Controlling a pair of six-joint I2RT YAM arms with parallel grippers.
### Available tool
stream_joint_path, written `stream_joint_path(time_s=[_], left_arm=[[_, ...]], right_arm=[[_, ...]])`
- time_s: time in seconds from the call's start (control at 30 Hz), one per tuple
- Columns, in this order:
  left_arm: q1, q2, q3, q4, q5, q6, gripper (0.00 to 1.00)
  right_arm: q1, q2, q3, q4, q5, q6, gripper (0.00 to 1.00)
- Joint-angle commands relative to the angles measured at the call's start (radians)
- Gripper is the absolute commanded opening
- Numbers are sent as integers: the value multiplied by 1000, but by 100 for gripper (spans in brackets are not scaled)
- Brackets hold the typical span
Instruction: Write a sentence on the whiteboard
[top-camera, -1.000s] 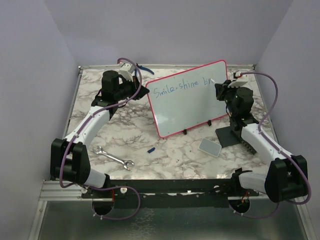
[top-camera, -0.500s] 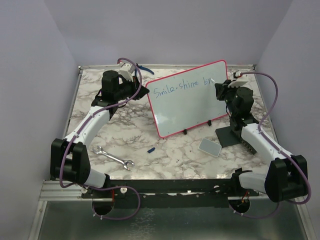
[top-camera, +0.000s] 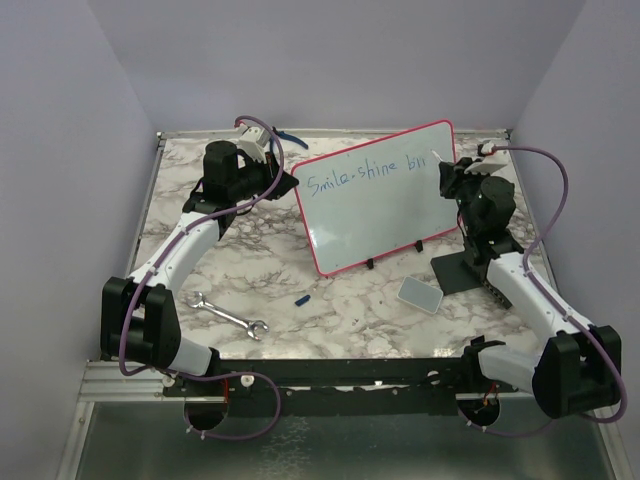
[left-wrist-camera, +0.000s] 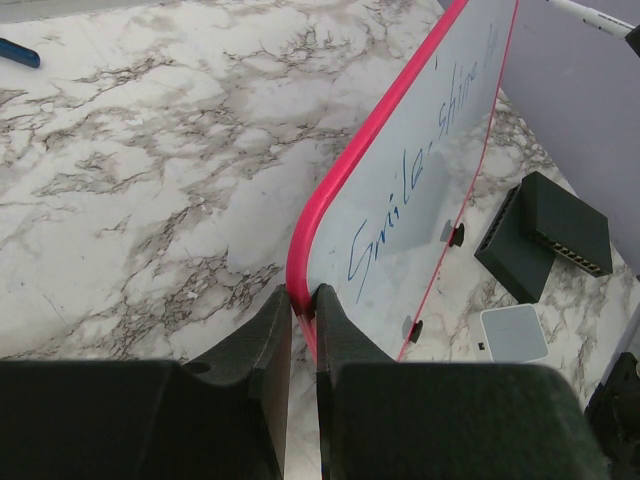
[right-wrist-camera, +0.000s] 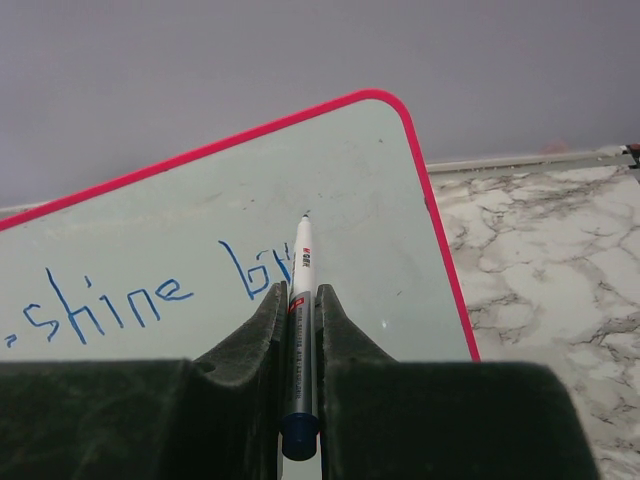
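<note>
The whiteboard (top-camera: 380, 215), white with a red-pink frame, stands tilted on small black feet. The sentence (top-camera: 365, 172) in blue reads "Smile-shine bri" along its top. My left gripper (top-camera: 290, 182) is shut on the whiteboard's left frame edge; in the left wrist view its jaws (left-wrist-camera: 303, 300) pinch the frame of the whiteboard (left-wrist-camera: 420, 180). My right gripper (top-camera: 447, 172) is shut on a marker (right-wrist-camera: 303, 262) and holds it roughly level. The marker's tip is just right of the last letters (right-wrist-camera: 255, 270) on the whiteboard (right-wrist-camera: 360, 170). I cannot tell whether it touches.
A wrench (top-camera: 228, 316) lies front left. A small blue cap (top-camera: 304, 298) lies in front of the board. A grey pad (top-camera: 419, 293) and a black block (top-camera: 455, 270) sit at the right. A blue object (top-camera: 290, 137) lies at the back.
A new short stroke has appeared after "br". My right gripper with the marker has shifted slightly right and up. The left arm has not moved.
</note>
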Motion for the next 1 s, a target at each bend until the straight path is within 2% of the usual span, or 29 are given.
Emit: stream_joint_path(time_s=[0.0,0.97], left_arm=[[4,-42,-5,17,-3,34,0],[4,-41,-6,17,7,39,0]], right_arm=[[2,14,-2,-11,49,-13,1],[-6,97,35,6,9,-31,1]])
